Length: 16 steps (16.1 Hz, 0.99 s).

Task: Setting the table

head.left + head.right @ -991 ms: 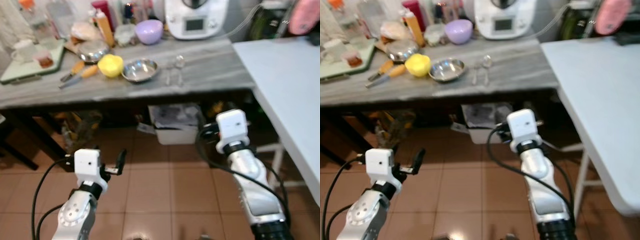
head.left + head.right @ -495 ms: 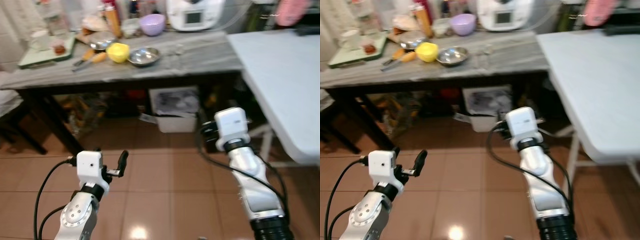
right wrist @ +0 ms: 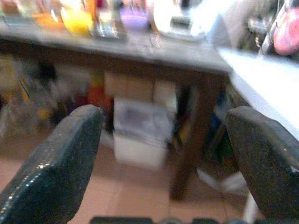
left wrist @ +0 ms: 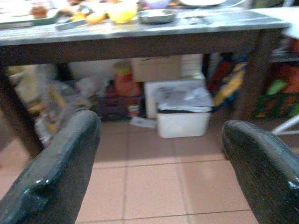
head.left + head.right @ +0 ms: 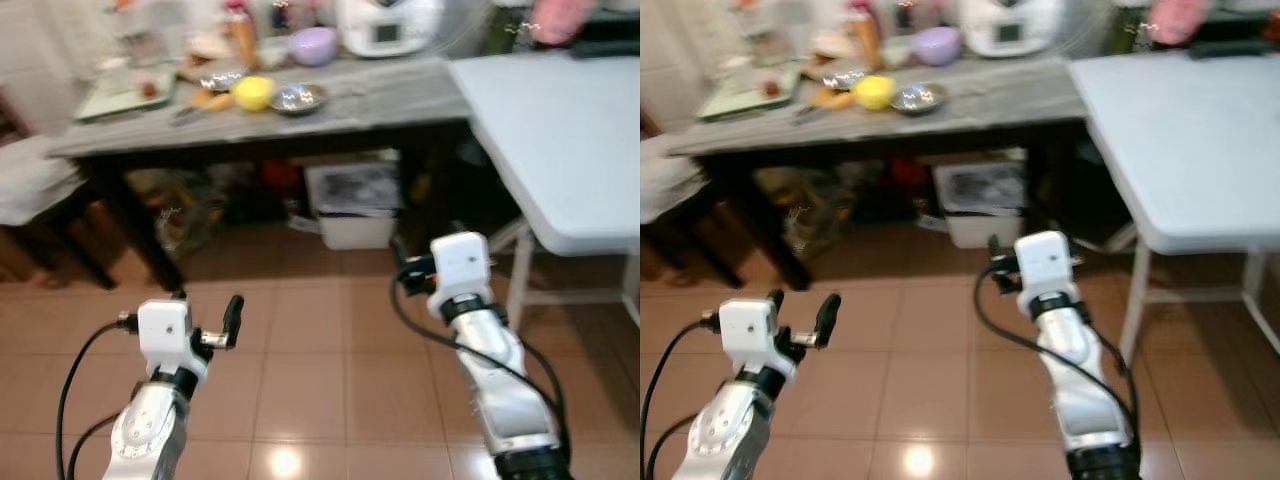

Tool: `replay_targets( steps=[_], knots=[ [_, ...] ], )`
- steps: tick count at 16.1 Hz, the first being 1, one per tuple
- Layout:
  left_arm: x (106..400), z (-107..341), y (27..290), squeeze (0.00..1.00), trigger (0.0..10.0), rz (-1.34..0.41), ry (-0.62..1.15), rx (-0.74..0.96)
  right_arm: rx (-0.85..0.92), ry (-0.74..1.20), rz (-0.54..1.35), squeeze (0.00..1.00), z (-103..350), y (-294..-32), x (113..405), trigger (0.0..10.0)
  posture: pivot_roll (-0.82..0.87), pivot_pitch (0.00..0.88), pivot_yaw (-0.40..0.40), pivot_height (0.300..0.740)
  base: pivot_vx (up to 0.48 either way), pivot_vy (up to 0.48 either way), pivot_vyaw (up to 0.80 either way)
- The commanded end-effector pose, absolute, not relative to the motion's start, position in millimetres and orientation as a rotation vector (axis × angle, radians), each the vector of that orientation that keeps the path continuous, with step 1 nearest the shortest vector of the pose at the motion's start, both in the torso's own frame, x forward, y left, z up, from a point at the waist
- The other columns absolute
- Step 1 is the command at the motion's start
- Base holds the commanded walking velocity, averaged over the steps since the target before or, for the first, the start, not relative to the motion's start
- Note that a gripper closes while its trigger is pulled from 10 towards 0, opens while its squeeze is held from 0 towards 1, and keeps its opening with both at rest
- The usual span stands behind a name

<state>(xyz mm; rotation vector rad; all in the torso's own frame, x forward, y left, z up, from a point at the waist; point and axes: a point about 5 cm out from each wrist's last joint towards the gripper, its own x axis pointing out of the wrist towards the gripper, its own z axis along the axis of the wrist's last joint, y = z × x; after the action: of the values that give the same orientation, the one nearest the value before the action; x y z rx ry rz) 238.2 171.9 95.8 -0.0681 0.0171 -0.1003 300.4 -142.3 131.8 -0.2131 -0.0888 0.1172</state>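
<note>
The left claw (image 4: pixel 159 172) is hanging low over the tiled floor (image 5: pixel 330 340), its fingers (image 4: pixel 60 163) spread wide and holding nothing. Ahead, well apart from both arms, the grey desk (image 5: pixel 400 95) is carrying the tableware: a green tray (image 5: pixel 120 95) at its left end, then a yellow cup (image 5: pixel 253 92), a steel bowl (image 5: pixel 296 97) just beside it, and a lilac bowl (image 5: pixel 312 44) further back near a white appliance (image 5: pixel 388 22). A white bin (image 5: pixel 352 203) is sitting beneath the desk. The right claw (image 3: pixel 163 158) is likewise standing wide and empty, pointing toward the desk's underside. The white table (image 5: pixel 550 130) at the right is bare but for a dark object and a pink one at its far end and appears to be the one awaiting setting. Judgement: the step in hand is backing away from the desk. To do it well, the robot should be backing clear of the desk, without brushing it.
</note>
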Motion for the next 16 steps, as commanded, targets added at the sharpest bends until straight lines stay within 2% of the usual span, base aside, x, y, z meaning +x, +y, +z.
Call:
replay_targets(
  steps=[1, 4, 12, 16],
  knots=[
    [236.0, 96.2, 178.7, 0.00, 10.0, -0.083, 0.018, -0.048, -0.204, -0.094, 0.166, 0.00, 136.7, -130.5, 301.6, 10.0, -0.10, 0.098, 0.111, 0.740, 0.000, 0.000, 0.00],
    [236.9, 97.1, 175.7, 0.00, 10.0, -0.095, 0.011, -0.066, -0.181, -0.088, 0.208, 0.00, 135.6, -130.4, 301.7, 10.0, -0.11, 0.097, 0.112, 0.740, 0.000, 0.000, 0.00],
    [239.8, 95.9, 172.3, 0.00, 10.0, -0.113, 0.018, -0.078, -0.196, -0.097, 0.236, 0.00, 138.8, -129.5, 303.2, 10.0, -0.11, 0.094, 0.110, 0.740, 0.000, -0.283, 0.00],
    [241.0, 96.6, 172.3, 0.00, 10.0, -0.113, 0.020, -0.071, -0.200, -0.104, 0.225, 0.00, 140.1, -130.6, 304.2, 10.0, -0.11, 0.097, 0.110, 0.740, 0.000, -0.449, 0.00]
  ],
)
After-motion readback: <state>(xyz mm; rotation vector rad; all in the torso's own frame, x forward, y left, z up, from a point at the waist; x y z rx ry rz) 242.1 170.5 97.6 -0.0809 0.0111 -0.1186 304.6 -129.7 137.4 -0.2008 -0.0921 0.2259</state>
